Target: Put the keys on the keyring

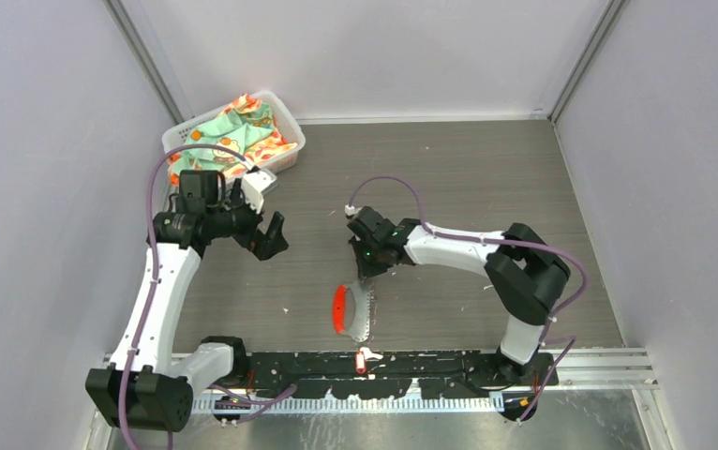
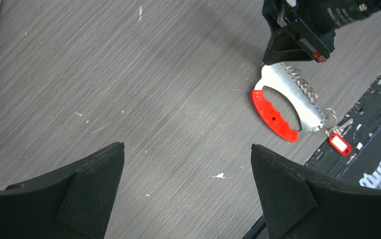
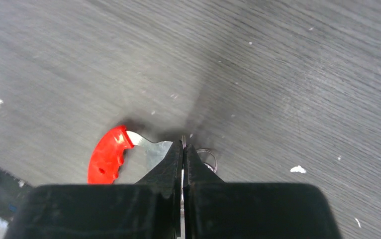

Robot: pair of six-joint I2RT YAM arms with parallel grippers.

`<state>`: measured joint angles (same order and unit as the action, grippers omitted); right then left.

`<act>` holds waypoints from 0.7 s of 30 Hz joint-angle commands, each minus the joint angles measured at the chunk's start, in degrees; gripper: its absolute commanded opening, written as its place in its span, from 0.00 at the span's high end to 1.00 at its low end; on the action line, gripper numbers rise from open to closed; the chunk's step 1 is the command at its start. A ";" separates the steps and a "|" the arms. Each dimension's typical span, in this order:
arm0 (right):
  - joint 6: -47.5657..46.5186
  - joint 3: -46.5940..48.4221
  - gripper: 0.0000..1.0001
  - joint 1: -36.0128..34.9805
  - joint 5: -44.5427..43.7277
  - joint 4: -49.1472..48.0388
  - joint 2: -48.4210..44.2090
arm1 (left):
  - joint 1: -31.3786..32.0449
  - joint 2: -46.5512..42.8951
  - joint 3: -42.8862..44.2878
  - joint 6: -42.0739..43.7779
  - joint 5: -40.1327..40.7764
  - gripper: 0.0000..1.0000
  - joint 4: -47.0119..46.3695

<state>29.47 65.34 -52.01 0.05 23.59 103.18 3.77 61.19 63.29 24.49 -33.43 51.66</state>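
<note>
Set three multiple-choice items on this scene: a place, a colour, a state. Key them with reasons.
1. Where on the table is the white basket? A. far left corner B. near right corner C. between the arms
2. What colour is the keyring's curved strip? A. blue B. red C. green
3. How do the left gripper's jaws stand? A. shut on a key B. shut, empty C. open
Key: 1 A, it sits at the back left; 2 B, the crescent is bright red; 3 C, bare table shows between them.

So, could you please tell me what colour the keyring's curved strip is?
Bright red; the keyring's curved strip shows best in the left wrist view.
</note>
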 commanded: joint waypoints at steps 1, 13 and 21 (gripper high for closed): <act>-6.93 -1.39 0.99 -0.09 5.60 -7.55 -11.98 | -0.33 -5.37 0.24 5.62 -11.19 0.00 1.68; -28.13 -0.91 0.99 -2.89 28.47 -11.85 -30.15 | 0.30 -10.31 -0.21 10.66 -33.66 0.16 6.52; -33.96 8.37 0.99 -6.06 32.77 -6.48 -32.16 | 6.78 -11.18 1.33 7.36 -37.48 0.38 6.57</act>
<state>0.05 68.07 -56.80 28.80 16.62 73.73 8.01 51.13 62.74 33.34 -66.06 57.52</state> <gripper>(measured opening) 0.023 0.626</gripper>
